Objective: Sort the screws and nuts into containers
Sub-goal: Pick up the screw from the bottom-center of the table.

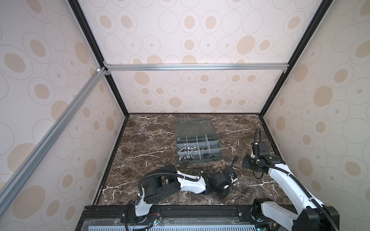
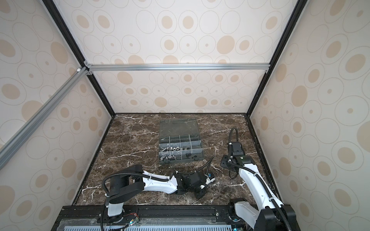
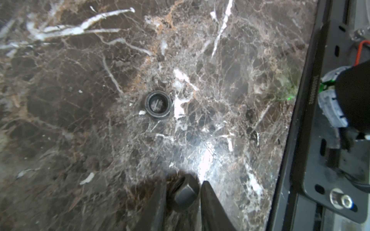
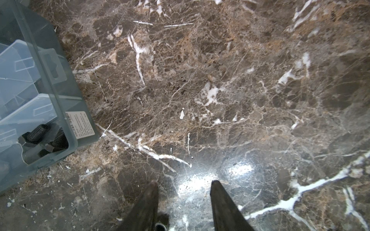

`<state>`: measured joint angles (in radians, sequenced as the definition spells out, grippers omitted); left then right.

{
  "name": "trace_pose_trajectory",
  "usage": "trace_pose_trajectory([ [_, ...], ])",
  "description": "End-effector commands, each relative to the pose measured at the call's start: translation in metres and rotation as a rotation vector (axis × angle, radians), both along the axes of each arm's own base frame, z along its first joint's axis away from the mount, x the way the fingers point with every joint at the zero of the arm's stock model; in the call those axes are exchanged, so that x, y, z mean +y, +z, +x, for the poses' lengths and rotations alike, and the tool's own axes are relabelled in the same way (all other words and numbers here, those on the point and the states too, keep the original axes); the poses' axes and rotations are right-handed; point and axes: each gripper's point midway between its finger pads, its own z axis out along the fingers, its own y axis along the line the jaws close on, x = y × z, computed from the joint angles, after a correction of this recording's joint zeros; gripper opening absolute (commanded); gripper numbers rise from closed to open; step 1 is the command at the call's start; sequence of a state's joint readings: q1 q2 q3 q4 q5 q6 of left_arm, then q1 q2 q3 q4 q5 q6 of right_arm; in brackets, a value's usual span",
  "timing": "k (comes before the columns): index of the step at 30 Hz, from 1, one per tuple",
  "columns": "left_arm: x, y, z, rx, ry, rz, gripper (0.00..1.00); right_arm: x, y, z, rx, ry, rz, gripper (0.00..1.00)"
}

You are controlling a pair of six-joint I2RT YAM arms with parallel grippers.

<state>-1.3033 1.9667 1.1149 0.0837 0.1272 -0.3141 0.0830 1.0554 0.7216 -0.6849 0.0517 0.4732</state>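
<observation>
Here, left jaws pinching a black nut [image 3: 185, 195] low in the left wrist frame, another nut [image 3: 158, 105] loose on worktop [image 3: 80, 124] mid-frame, right jaws spread, box [image 1: 201, 161] [image 2: 184, 161] central in both top views.

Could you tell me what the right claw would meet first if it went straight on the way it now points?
Bare table, it seems; the right claw is open and the box lies aside.
</observation>
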Motion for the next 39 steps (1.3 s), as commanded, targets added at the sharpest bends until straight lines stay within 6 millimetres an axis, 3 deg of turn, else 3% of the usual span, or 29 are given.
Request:
trace_pose_trajectory([
  [1,0.005,0.003,-0.012,0.009,-0.053,0.012,0.28,-0.002,-0.003,-0.005,0.015,-0.002,-0.002,0.46],
  [13,0.002,-0.002,-0.004,-0.020,-0.028,0.016,0.19,-0.003,-0.005,-0.006,0.018,-0.003,-0.003,0.46],
  [26,-0.004,0.005,0.004,-0.053,-0.004,-0.009,0.07,-0.003,-0.004,-0.006,0.015,-0.005,-0.003,0.46],
  [33,0.012,0.040,0.028,-0.088,0.086,-0.078,0.05,-0.002,-0.003,-0.006,0.012,-0.005,0.001,0.46],
  [39,0.041,0.090,0.090,-0.174,0.221,-0.142,0.05,0.000,-0.003,-0.005,0.009,-0.001,0.014,0.46],
])
